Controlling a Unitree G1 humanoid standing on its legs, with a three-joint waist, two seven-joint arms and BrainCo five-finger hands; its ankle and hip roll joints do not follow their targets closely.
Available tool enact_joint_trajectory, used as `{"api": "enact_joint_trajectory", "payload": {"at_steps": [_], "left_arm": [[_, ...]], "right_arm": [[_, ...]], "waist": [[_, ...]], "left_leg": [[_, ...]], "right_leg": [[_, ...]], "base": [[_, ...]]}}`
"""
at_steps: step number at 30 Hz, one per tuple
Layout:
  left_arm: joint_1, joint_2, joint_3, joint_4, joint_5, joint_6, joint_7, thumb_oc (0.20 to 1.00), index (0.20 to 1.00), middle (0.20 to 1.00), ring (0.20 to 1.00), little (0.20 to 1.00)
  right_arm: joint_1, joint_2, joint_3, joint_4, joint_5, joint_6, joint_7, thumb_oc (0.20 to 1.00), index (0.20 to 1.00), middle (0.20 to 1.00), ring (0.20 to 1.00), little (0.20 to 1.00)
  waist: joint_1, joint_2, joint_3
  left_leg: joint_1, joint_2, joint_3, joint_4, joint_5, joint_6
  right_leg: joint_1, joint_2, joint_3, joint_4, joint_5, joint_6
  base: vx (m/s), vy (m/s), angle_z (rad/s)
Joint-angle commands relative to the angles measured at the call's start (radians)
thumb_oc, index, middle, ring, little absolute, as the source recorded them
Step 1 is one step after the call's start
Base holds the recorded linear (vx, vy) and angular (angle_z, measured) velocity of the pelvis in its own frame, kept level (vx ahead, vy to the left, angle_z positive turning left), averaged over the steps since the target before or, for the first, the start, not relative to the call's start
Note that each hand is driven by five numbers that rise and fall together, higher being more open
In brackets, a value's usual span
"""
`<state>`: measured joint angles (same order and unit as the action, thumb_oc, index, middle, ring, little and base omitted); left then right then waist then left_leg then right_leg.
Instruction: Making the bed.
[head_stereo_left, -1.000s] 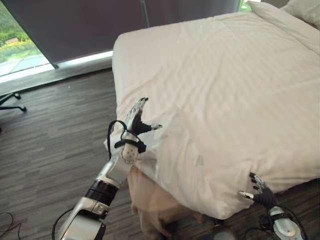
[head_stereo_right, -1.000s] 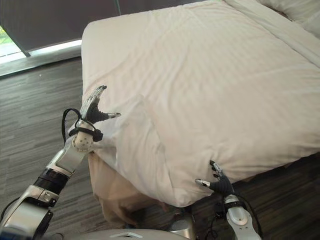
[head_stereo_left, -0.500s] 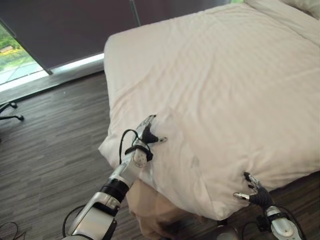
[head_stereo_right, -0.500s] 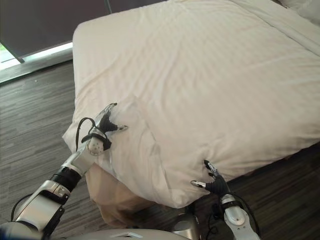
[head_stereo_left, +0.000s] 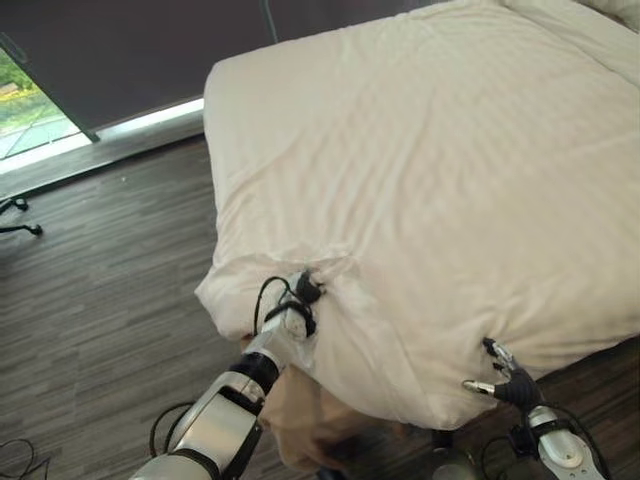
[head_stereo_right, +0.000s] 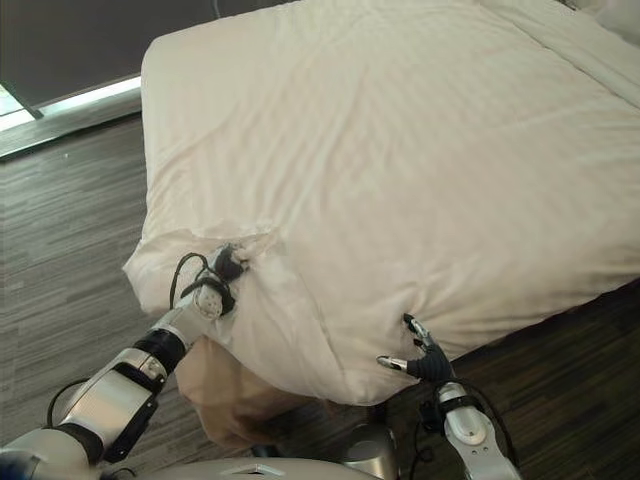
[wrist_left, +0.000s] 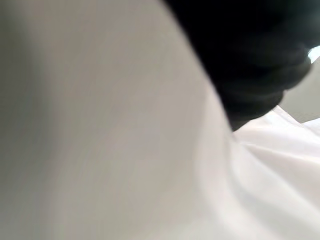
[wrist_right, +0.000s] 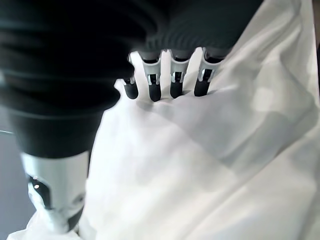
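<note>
Dark wood floor (head_stereo_left: 100, 270) beneath a bright window (head_stereo_left: 35, 120).

No readable text, label, brand, number or sign is found on anything shown.

Head eyes look down, share duvet (head_stereo_left: 420, 150) corner; wrist cameras pressed close.
</note>
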<state>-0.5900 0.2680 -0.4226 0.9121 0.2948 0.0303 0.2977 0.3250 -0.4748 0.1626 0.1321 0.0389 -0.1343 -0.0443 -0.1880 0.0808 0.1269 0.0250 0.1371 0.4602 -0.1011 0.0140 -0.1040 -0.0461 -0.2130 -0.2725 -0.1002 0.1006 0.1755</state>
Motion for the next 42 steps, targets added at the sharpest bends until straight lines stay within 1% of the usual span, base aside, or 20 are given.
{"api": "enact_joint_trajectory", "payload": {"at_steps": [1, 6, 9, 11, 12, 14, 15, 16, 17, 19, 20, 21, 23, 27, 31, 34, 36, 38, 39, 42], "left_arm": [[0.014, 0.081, 0.088, -0.098, -0.134, -0.053, 0.016, 0.200, 0.200, 0.200, 0.200, 0.200], [0.395, 0.122, 0.202, -0.493, -0.253, -0.123, -0.075, 0.200, 0.200, 0.200, 0.200, 0.200], [0.552, 0.108, 0.252, -0.554, -0.335, -0.144, -0.129, 0.206, 0.206, 0.206, 0.206, 0.206], [0.667, 0.082, 0.277, -0.553, -0.411, -0.151, -0.164, 0.266, 0.266, 0.266, 0.266, 0.266], [0.669, 0.083, 0.279, -0.555, -0.412, -0.151, -0.165, 0.297, 0.297, 0.297, 0.297, 0.297], [0.736, 0.059, 0.308, -0.496, -0.509, -0.158, -0.244, 0.940, 0.940, 0.940, 0.940, 0.940], [0.751, 0.065, 0.316, -0.471, -0.512, -0.153, -0.265, 1.000, 1.000, 1.000, 1.000, 1.000], [0.752, 0.065, 0.317, -0.446, -0.508, -0.153, -0.276, 1.000, 1.000, 1.000, 1.000, 1.000], [0.750, 0.054, 0.312, -0.354, -0.485, -0.150, -0.290, 1.000, 1.000, 1.000, 1.000, 1.000], [0.713, 0.011, 0.310, -0.163, -0.476, -0.135, -0.282, 1.000, 1.000, 1.000, 1.000, 1.000], [0.705, -0.004, 0.321, -0.106, -0.471, -0.127, -0.282, 1.000, 1.000, 1.000, 1.000, 1.000], [0.702, -0.004, 0.321, -0.104, -0.471, -0.129, -0.282, 1.000, 1.000, 1.000, 1.000, 1.000], [0.653, -0.042, 0.358, 0.144, -0.419, -0.097, -0.265, 1.000, 1.000, 1.000, 1.000, 1.000], [0.588, -0.047, 0.408, 0.423, -0.300, -0.030, -0.227, 1.000, 1.000, 1.000, 1.000, 1.000], [0.587, -0.026, 0.379, 0.472, -0.186, -0.010, -0.229, 1.000, 1.000, 1.000, 1.000, 1.000], [0.595, -0.006, 0.316, 0.464, -0.085, -0.001, -0.239, 1.000, 1.000, 1.000, 1.000, 1.000], [0.602, 0.002, 0.300, 0.463, -0.077, -0.007, -0.238, 1.000, 1.000, 1.000, 1.000, 1.000], [0.594, 0.007, 0.284, 0.463, -0.081, -0.014, -0.238, 1.000, 1.000, 1.000, 1.000, 1.000], [0.582, 0.010, 0.283, 0.462, -0.094, -0.017, -0.242, 1.000, 1.000, 1.000, 1.000, 1.000], [0.571, 0.018, 0.290, 0.455, -0.119, -0.025, -0.249, 1.000, 1.000, 1.000, 1.000, 1.000]], "right_arm": [[-0.006, 0.027, 0.070, -0.102, -0.033, -0.034, 0.039, 1.000, 1.000, 1.000, 1.000, 1.000], [-0.099, 0.061, 0.128, -0.074, -0.072, -0.019, 0.041, 1.000, 1.000, 1.000, 1.000, 1.000], [-0.158, 0.066, 0.166, -0.059, -0.089, -0.015, 0.049, 1.000, 1.000, 1.000, 1.000, 1.000], [-0.212, 0.073, 0.200, -0.034, -0.098, -0.006, 0.046, 1.000, 1.000, 1.000, 1.000, 1.000], [-0.214, 0.074, 0.203, -0.031, -0.099, -0.008, 0.045, 1.000, 1.000, 1.000, 1.000, 1.000], [-0.180, 0.007, 0.143, -0.067, -0.051, -0.016, 0.081, 1.000, 1.000, 1.000, 1.000, 1.000], [-0.173, -0.017, 0.114, -0.083, -0.032, -0.022, 0.090, 1.000, 1.000, 1.000, 1.000, 1.000], [-0.162, -0.027, 0.105, -0.095, -0.022, -0.027, 0.097, 1.000, 1.000, 1.000, 1.000, 1.000], [-0.146, -0.042, 0.096, -0.105, -0.001, -0.038, 0.120, 1.000, 1.000, 1.000, 1.000, 1.000], [-0.144, -0.033, 0.106, -0.088, -0.008, -0.030, 0.123, 1.000, 1.000, 1.000, 1.000, 1.000], [-0.143, -0.032, 0.106, -0.086, -0.017, -0.029, 0.126, 1.000, 1.000, 1.000, 1.000, 1.000], [-0.145, -0.032, 0.106, -0.086, -0.017, -0.029, 0.126, 1.000, 1.000, 1.000, 1.000, 1.000], [-0.142, -0.015, 0.120, -0.073, -0.016, -0.022, 0.135, 1.000, 1.000, 1.000, 1.000, 1.000], [-0.114, 0.022, 0.141, -0.030, 0.023, 0.004, 0.154, 1.000, 1.000, 1.000, 1.000, 1.000], [-0.052, 0.086, 0.135, 0.113, 0.112, 0.040, 0.161, 1.000, 1.000, 1.000, 1.000, 1.000], [-0.044, 0.131, 0.107, 0.370, 0.128, 0.073, 0.126, 1.000, 1.000, 1.000, 1.000, 1.000], [-0.060, 0.152, 0.072, 0.540, 0.138, 0.084, 0.103, 1.000, 1.000, 1.000, 1.000, 1.000], [-0.132, 0.203, 0.010, 0.911, 0.156, 0.101, 0.067, 1.000, 1.000, 1.000, 1.000, 1.000], [-0.165, 0.216, -0.036, 1.110, 0.161, 0.135, 0.065, 1.000, 1.000, 1.000, 1.000, 1.000], [-0.171, 0.203, -0.067, 1.243, 0.135, 0.171, 0.086, 1.000, 1.000, 1.000, 1.000, 1.000]], "waist": [[0.055, -0.002, 0.026], [0.153, 0.026, 0.014], [0.204, 0.052, 0.003], [0.255, 0.070, -0.002], [0.253, 0.071, -0.003], [0.269, 0.061, 0.019], [0.269, 0.052, 0.030], [0.265, 0.045, 0.034], [0.255, 0.028, 0.047], [0.234, 0.019, 0.047], [0.228, 0.018, 0.045], [0.228, 0.018, 0.044], [0.204, 0.020, 0.023], [0.178, -0.004, -0.003], [0.161, -0.029, -0.012], [0.160, -0.052, -0.025], [0.163, -0.058, -0.028], [0.172, -0.065, -0.038], [0.176, -0.063, -0.044], [0.178, -0.060, -0.051]], "left_leg": [[0.023, 0.092, -0.043, 0.014, 0.062, -0.050], [0.032, 0.124, -0.083, 0.014, 0.102, -0.062], [0.031, 0.144, -0.104, 0.014, 0.128, -0.070], [0.030, 0.152, -0.129, 0.020, 0.147, -0.070], [0.028, 0.154, -0.131, 0.020, 0.148, -0.071], [-0.003, 0.154, -0.141, 0.066, 0.156, -0.072], [-0.021, 0.154, -0.142, 0.118, 0.134, -0.072], [-0.037, 0.150, -0.131, 0.154, 0.118, -0.066], [-0.038, 0.128, -0.107, 0.224, 0.070, -0.057], [-0.036, 0.087, -0.107, 0.262, 0.040, -0.045], [-0.025, 0.075, -0.107, 0.230, 0.011, -0.040], [-0.027, 0.073, -0.106, 0.226, 0.016, -0.037], [0.035, 0.059, -0.081, 0.145, 0.004, -0.033], [0.075, 0.051, -0.057, 0.066, 0.018, -0.026], [0.092, 0.051, -0.052, 0.032, 0.028, -0.029], [0.081, 0.051, -0.054, 0.022, 0.038, -0.028], [0.085, 0.048, -0.055, 0.022, 0.033, -0.026], [0.083, 0.042, -0.059, 0.019, 0.035, -0.020], [0.087, 0.039, -0.062, 0.020, 0.029, -0.018], [0.084, 0.035, -0.064, 0.019, 0.031, -0.015]], "right_leg": [[0.067, -0.043, -0.031, 0.045, -0.053, 0.067], [0.133, -0.006, -0.069, 0.030, -0.095, 0.037], [0.160, 0.015, -0.093, 0.020, -0.120, 0.022], [0.186, 0.034, -0.105, 0.013, -0.141, 0.009], [0.185, 0.035, -0.105, 0.013, -0.141, 0.008], [0.189, 0.039, -0.116, 0.013, -0.146, -0.001], [0.192, 0.035, -0.126, 0.014, -0.152, -0.006], [0.184, 0.034, -0.131, 0.014, -0.147, -0.013], [0.179, 0.023, -0.141, 0.019, -0.145, -0.024], [0.167, 0.023, -0.152, 0.022, -0.135, -0.034], [0.163, 0.026, -0.151, 0.024, -0.137, -0.033], [0.160, 0.024, -0.151, 0.023, -0.133, -0.033], [0.142, 0.040, -0.148, 0.029, -0.119, -0.024], [0.132, 0.029, -0.147, 0.034, -0.094, -0.017], [0.127, 0.027, -0.141, 0.042, -0.084, -0.008], [0.110, 0.019, -0.137, 0.048, -0.071, -0.001], [0.114, 0.017, -0.136, 0.048, -0.068, 0.004], [0.113, 0.014, -0.135, 0.043, -0.059, 0.007], [0.122, 0.011, -0.139, 0.039, -0.058, 0.011], [0.124, 0.005, -0.146, 0.037, -0.054, 0.013]], "base": [[-0.06, -0.124, 0.19], [-0.04, -0.134, 0.18], [-0.05, -0.092, 0.22], [-0.05, -0.080, 0.15], [-0.07, -0.092, 0.16], [-0.13, -0.108, 0.23], [-0.18, -0.110, 0.27], [-0.24, -0.117, 0.32], [-0.21, -0.089, 0.34], [-0.14, -0.055, 0.34], [-0.06, -0.011, 0.22], [-0.04, 0.005, 0.18], [-0.01, 0.042, 0.03], [-0.01, 0.072, -0.10], [-0.03, 0.054, 0.05], [-0.04, 0.042, 0.07], [0.00, 0.016, 0.03], [0.03, 0.023, -0.02], [0.04, 0.027, 0.03], [0.03, 0.024, 0.08]]}}
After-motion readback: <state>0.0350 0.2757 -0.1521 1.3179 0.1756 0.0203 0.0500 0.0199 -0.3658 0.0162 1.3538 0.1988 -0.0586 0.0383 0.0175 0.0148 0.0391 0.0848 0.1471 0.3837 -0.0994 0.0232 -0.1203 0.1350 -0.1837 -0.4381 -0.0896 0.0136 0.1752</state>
